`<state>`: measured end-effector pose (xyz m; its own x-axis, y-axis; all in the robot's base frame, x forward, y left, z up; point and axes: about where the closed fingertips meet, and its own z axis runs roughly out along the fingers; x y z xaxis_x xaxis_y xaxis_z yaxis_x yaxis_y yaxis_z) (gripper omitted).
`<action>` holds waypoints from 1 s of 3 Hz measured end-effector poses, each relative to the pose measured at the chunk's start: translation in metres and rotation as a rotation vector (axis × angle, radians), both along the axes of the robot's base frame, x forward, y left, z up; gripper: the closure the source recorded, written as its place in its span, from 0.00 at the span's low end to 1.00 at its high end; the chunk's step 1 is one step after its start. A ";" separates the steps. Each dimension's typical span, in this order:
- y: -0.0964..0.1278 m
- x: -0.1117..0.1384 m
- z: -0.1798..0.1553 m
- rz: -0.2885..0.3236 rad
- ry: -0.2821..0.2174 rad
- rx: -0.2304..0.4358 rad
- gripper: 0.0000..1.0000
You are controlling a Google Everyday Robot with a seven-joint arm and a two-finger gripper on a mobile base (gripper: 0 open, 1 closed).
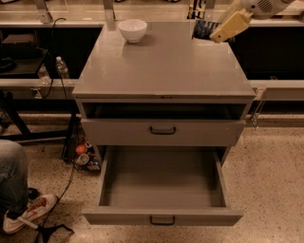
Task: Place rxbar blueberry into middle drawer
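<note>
Cabinet (164, 71): you have a grey cabinet filling the middle of the view, its flat top facing the camera.
Drawer (161, 187): the middle drawer stands wide open at 6 o'clock from the top's centre. Its grey floor is showing, and there is a black handle on its near front.
Upper front (118, 133): a closed grey drawer front sits just above the open drawer with its own black handle. A dark open slot runs between it and the top.
Leg (10, 173): a person's jeans leg is at 8 o'clock, at the left edge of the view, with a white shoe (29, 212) on the speckled floor below it.
Arm (263, 5): the white arm enters at 1 o'clock, at the upper edge.
Gripper (214, 35): you'll find it at 1 o'clock over the top's far right corner. Its yellowish fingers (230, 24) are clenched on the bar.
Bowl (132, 29): a white bowl stands upright at 11 o'clock on the top, well apart from the gripper.
Bar (202, 29): the dark rxbar is held in the gripper at 1 o'clock, well apart from the drawer.
Bottle (61, 69): a clear bottle stands at 10 o'clock, left of the cabinet.
</note>
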<state>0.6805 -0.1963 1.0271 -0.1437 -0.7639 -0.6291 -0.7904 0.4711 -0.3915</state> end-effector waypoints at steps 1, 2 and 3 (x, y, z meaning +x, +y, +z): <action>-0.006 -0.045 -0.003 -0.070 0.039 0.036 1.00; 0.000 -0.055 -0.043 -0.060 0.119 0.019 1.00; 0.000 -0.055 -0.043 -0.060 0.120 0.019 1.00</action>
